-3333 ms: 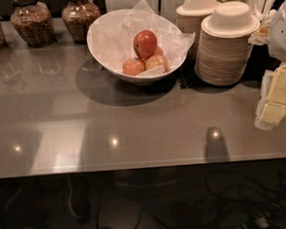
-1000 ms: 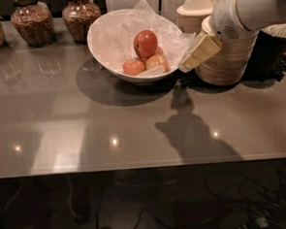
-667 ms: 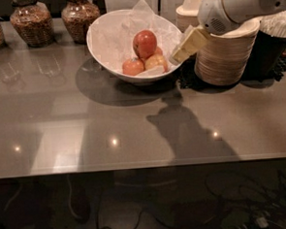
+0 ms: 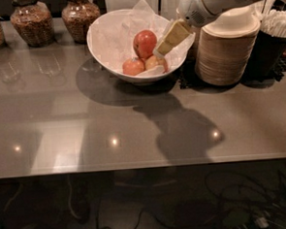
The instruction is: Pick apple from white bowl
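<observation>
The white bowl (image 4: 106,65), lined with crinkled white paper, stands at the back middle of the grey counter. The deep red apple (image 4: 144,42) sits in it, above two smaller paler apples (image 4: 133,67). My gripper (image 4: 170,38) reaches in from the upper right. Its cream-coloured fingers hang over the bowl's right side, just right of the red apple and not touching it. The arm's white body fills the top right corner.
A tall stack of beige disposable bowls (image 4: 226,53) stands right of the white bowl. A dark cup of white utensils (image 4: 274,35) is at far right. Three jars of dry food (image 4: 28,21) line the back left. The counter's front edge (image 4: 136,166) runs below.
The gripper has swung in from the right side of the counter, moving left, and now hangs over the bowl's right rim next to the red apple. The apples have not moved.
</observation>
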`<state>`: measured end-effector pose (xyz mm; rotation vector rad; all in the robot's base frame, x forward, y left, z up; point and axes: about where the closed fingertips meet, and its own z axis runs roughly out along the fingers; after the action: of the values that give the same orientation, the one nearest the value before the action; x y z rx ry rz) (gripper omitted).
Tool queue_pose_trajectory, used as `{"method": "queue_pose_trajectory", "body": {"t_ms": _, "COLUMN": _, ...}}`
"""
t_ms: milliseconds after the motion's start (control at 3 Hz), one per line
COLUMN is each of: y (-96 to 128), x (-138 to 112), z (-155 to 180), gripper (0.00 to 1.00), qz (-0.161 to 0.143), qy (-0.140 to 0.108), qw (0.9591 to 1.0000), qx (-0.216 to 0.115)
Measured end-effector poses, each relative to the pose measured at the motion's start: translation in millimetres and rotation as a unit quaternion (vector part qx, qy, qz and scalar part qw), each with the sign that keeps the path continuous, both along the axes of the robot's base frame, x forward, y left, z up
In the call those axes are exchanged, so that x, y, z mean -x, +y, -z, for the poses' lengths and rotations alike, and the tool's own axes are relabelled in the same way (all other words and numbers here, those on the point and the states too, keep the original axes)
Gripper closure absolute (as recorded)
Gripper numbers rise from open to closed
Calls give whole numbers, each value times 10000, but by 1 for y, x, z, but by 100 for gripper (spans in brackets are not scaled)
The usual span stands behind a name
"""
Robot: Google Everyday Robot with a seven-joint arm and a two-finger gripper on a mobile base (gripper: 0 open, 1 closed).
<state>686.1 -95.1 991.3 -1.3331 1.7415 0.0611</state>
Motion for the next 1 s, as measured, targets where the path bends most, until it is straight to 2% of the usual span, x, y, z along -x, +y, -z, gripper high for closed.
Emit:
{"method": "queue_pose_trajectory", "body": {"t_ms": 333, "y": 14, "x": -16, "z": 12, "gripper": 0, "qz": -235, "qy": 214, "qw": 9993, "qx": -186}}
{"method": "queue_pose_trajectory", "body": {"t_ms": 1000, "y": 39, "x": -41, "z": 38, "gripper": 0, "qz": -546, "qy": 592, "qw": 9963, "qx": -295}}
